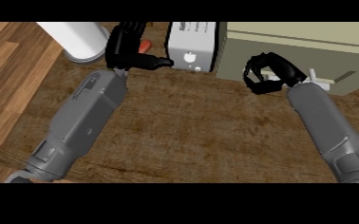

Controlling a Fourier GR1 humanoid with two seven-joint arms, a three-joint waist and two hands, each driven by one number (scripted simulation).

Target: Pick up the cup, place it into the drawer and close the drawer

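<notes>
Right hand curling in front of the drawer unit.

Its fingers are bending inward near the white handle; whether they are gripping anything I cannot tell. The left hand is resting with relaxed fingers beside an orange-red object, possibly the cup, between a white cylinder and a white box.

Orange cup beside closed drawer.
</notes>
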